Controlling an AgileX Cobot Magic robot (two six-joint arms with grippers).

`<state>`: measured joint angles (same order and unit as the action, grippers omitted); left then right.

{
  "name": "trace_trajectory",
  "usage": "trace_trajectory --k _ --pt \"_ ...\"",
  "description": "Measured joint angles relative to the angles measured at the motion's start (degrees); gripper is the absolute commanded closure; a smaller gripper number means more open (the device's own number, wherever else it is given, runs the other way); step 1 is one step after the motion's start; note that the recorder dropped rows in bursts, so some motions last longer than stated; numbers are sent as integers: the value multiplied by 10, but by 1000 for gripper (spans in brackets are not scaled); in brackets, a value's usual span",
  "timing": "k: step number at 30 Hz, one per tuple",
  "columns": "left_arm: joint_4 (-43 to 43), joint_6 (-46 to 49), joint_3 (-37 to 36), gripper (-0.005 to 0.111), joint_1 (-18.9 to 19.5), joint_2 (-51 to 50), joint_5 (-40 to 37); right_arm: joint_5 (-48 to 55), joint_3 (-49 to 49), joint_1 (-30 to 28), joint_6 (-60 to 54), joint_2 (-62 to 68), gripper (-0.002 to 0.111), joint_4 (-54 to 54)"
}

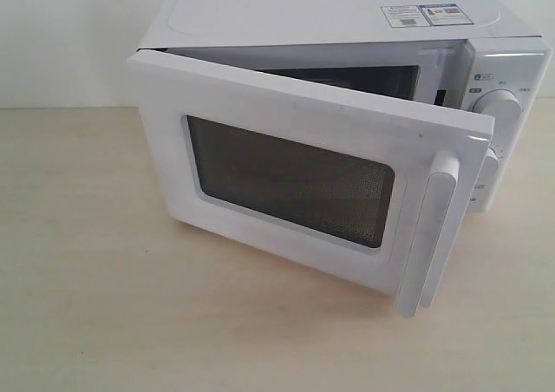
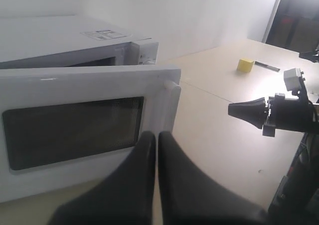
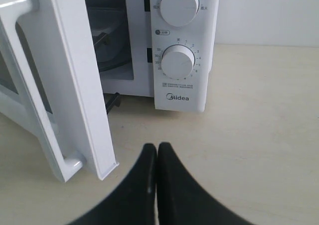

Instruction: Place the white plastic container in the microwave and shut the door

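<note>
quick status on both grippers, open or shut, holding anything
left gripper: closed, fingers pressed together, holding nothing
right gripper: closed, fingers pressed together, holding nothing

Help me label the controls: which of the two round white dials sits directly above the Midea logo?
The lower round white dial, ringed by numbers; the upper round white dial sits farther from the Midea logo.
</note>
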<state>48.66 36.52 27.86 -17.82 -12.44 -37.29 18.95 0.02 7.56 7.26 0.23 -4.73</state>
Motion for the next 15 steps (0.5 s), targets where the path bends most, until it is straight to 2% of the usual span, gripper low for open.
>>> trace_trajectory --k 5,10,14,15 --pt "0 -1 -6 103 0 2 0 0 0 0 0 0 108 0" --pt "0 -1 -6 103 0 2 0 -34 0 -1 -55 0 108 -34" --pt "0 -1 -6 103 0 2 0 -179 0 -1 -85 0 108 -70" --pt "0 -1 -6 103 0 2 0 -254 0 -1 -87 0 108 -71"
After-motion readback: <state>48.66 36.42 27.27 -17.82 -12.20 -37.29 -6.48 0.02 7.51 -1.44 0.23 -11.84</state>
